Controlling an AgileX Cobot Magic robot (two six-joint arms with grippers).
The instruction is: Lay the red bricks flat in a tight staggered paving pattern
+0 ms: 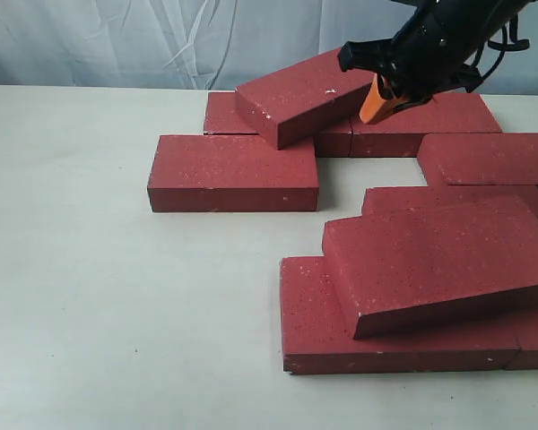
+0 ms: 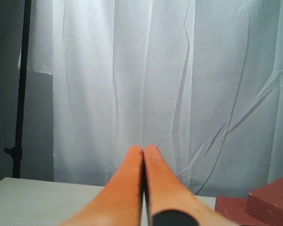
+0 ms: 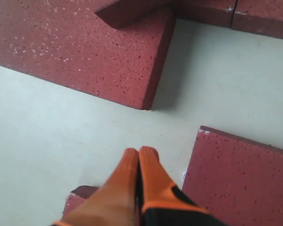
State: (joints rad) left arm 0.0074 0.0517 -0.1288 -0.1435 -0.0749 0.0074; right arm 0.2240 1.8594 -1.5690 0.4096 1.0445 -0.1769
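Item: red bricks (image 1: pixel 233 172), spread over the centre and right of the exterior frame on a pale table (image 1: pixel 90 296), mostly flat, with gaps between.
Askew: upper tilted brick (image 1: pixel 296 94), upper centre, propped on the back row; lower tilted brick (image 1: pixel 439 260), lower right, leaning on flat ones.
Right gripper (image 1: pixel 369 111): fingers pinched together, empty, in the air above the gap between bricks; touching nothing.
Left gripper (image 2: pixel 144 153): clenched on nothing.
Handling: probably a push. Press low and slide gently, sparing the neighbours.
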